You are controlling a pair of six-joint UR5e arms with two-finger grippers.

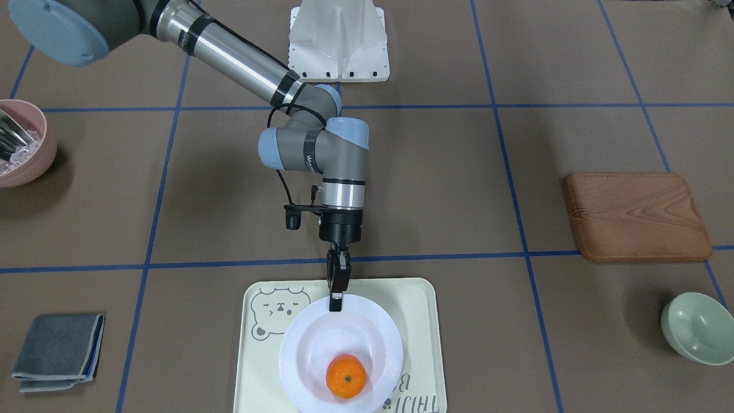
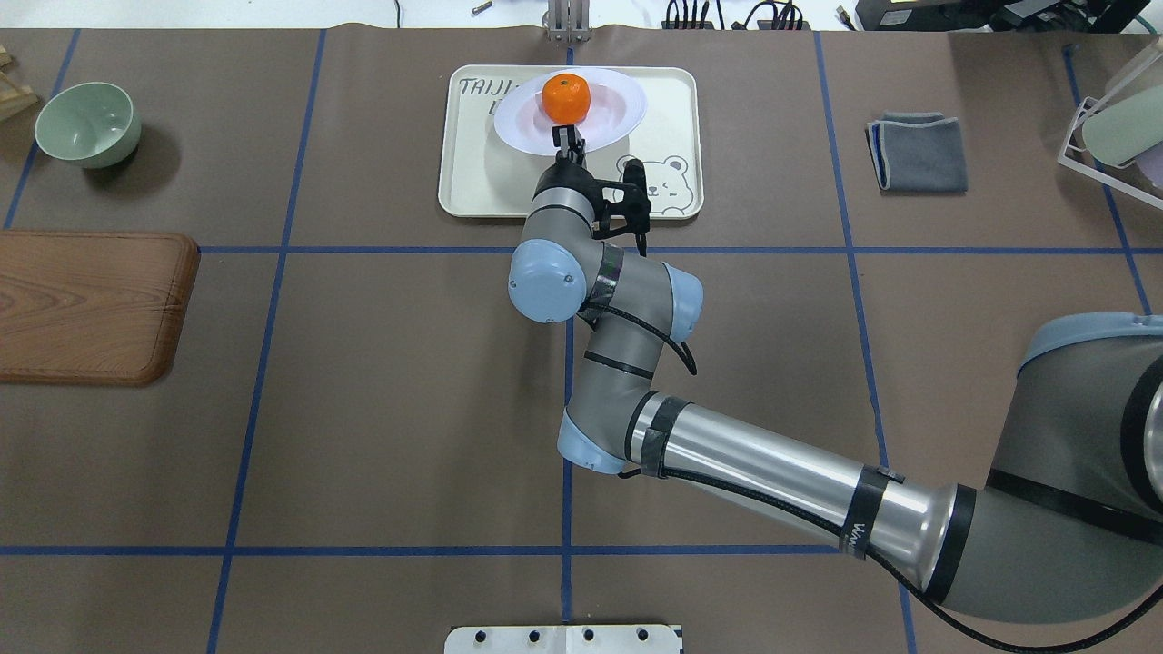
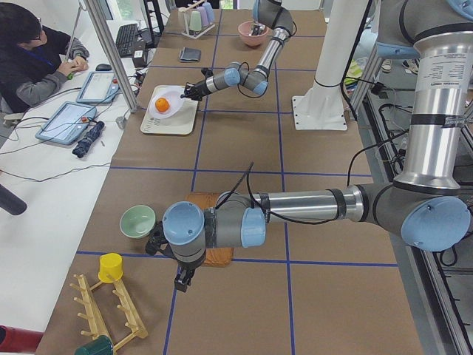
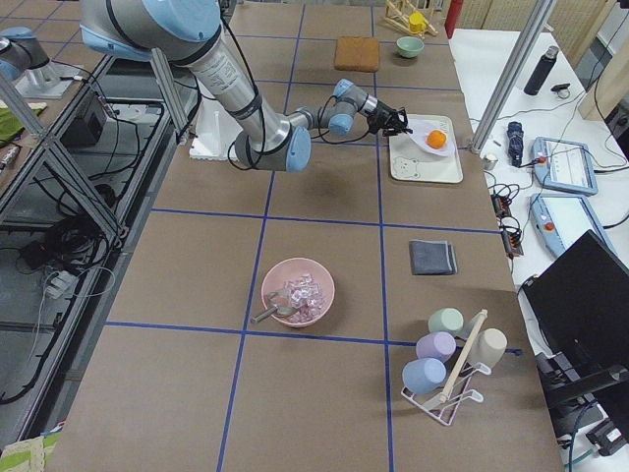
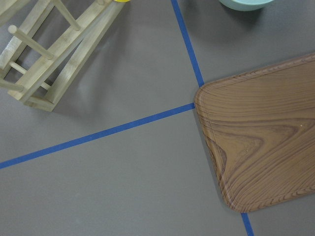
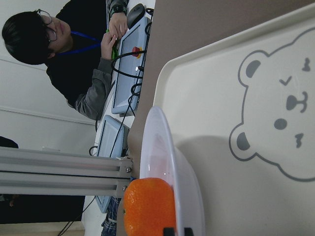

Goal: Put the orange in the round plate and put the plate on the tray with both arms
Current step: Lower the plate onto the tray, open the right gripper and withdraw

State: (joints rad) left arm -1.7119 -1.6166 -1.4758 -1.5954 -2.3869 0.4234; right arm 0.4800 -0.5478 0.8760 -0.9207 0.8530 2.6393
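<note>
1. Orange (image 1: 346,376) sits in the well of the round plate (image 1: 312,338), straight out past the tips of my right pincer (image 1: 336,303), towards the plate's far side.
2. The right pincer is clamped on the plate's nearest bit of rim, one finger over it and one under. So the whole plate hangs out ahead of the tips with the fruit's weight on the far end.
3. The tray (image 1: 416,312) is right below the pincer and plate. The wrist view shows a shadow under the rim, so I reckon my end is lifted off. Can't tell if the far edge touches.
4. Next move, I'd guess, is just straight down and let go. The tray's long axis runs crosswise to my reach, and the plate hangs over the half further from the wrist, so there's some margin.
5. Left pincer (image 3: 182,279) is well apart from all this, hovering by the wooden board (image 1: 633,218). Can't tell if it's apart or together. The right arm is clearly the nearer one.
6. Nothing in the way under the plate. Green bowl (image 1: 697,327) and grey cloth (image 1: 57,350) lie way off to either side on the bench (image 1: 459,201).
7. Worry: a one-edge grip could tip and roll the orange.
</note>
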